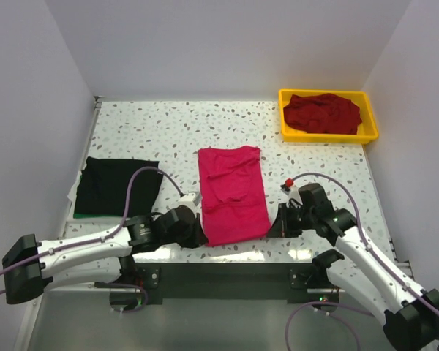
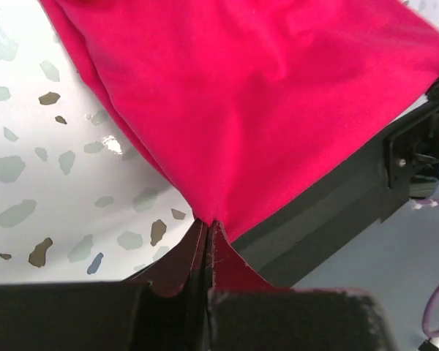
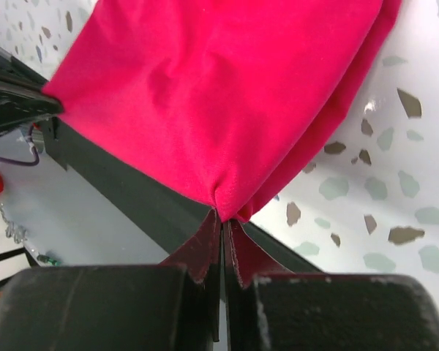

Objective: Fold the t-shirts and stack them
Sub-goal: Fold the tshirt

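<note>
The bright pink-red t-shirt (image 1: 233, 192) lies folded into a long strip in the middle of the table. My left gripper (image 1: 199, 235) is shut on its near left corner; the wrist view shows the fabric (image 2: 263, 102) pinched at the fingertips (image 2: 207, 228). My right gripper (image 1: 274, 223) is shut on its near right corner, with the cloth (image 3: 219, 95) bunched at the jaw tips (image 3: 224, 218). The black t-shirt (image 1: 117, 186) lies folded flat at the left. The dark maroon t-shirt (image 1: 322, 113) lies crumpled in the yellow tray (image 1: 369, 115).
The yellow tray stands at the far right corner. The table's near edge with a black rail (image 1: 227, 267) runs just below both grippers. White walls close in the left, back and right sides.
</note>
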Robot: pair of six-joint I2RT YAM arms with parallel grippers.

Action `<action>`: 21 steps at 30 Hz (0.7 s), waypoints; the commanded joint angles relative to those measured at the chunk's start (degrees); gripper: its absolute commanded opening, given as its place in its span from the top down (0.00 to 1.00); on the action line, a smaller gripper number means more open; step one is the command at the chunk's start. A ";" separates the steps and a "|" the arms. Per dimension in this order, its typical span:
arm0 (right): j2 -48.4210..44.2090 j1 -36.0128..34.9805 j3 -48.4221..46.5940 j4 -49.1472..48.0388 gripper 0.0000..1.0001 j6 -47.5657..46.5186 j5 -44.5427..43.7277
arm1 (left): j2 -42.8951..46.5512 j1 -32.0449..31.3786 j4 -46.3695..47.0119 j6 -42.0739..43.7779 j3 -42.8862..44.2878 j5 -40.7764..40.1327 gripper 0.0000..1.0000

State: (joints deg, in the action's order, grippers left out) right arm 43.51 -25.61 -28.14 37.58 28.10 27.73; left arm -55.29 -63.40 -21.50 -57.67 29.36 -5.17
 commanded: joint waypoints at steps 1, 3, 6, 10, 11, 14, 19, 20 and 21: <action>2.01 -0.23 -5.59 6.97 1.00 -1.64 -0.30 | 2.90 -0.41 -2.32 -1.84 3.41 -3.17 1.00; 3.85 -0.24 -7.71 6.19 1.00 -1.56 -0.91 | 2.56 -0.41 -4.07 -1.05 6.38 -5.88 1.00; 6.14 -0.15 -13.07 5.66 1.00 -0.76 -6.97 | 0.97 -0.41 -7.24 1.06 10.96 -11.25 1.00; 12.63 0.03 -21.50 7.15 1.00 -1.99 -11.72 | -3.41 1.17 -11.71 3.34 16.77 -16.79 1.00; 13.70 0.12 -22.65 7.07 1.00 -2.34 -12.43 | -3.95 1.69 -11.81 3.88 17.82 -18.37 1.00; 17.13 0.29 -25.99 3.21 1.00 -2.26 -14.70 | -5.35 6.08 -8.22 7.56 19.59 -17.25 1.00; 22.83 1.96 -32.32 -2.07 1.00 -2.96 -18.67 | -8.16 13.99 0.66 13.54 21.08 -16.89 1.00; 23.81 2.31 -33.28 -2.60 1.00 -3.05 -18.50 | -8.87 14.78 1.45 14.33 22.48 -16.46 1.00; 24.69 2.66 -35.12 -3.65 1.00 -3.14 -18.32 | -10.27 16.27 3.37 15.56 22.93 -16.54 1.00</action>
State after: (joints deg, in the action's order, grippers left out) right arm 66.48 -24.23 -58.00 39.13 26.46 12.69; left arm -63.81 -49.71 -25.52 -47.83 48.34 -19.70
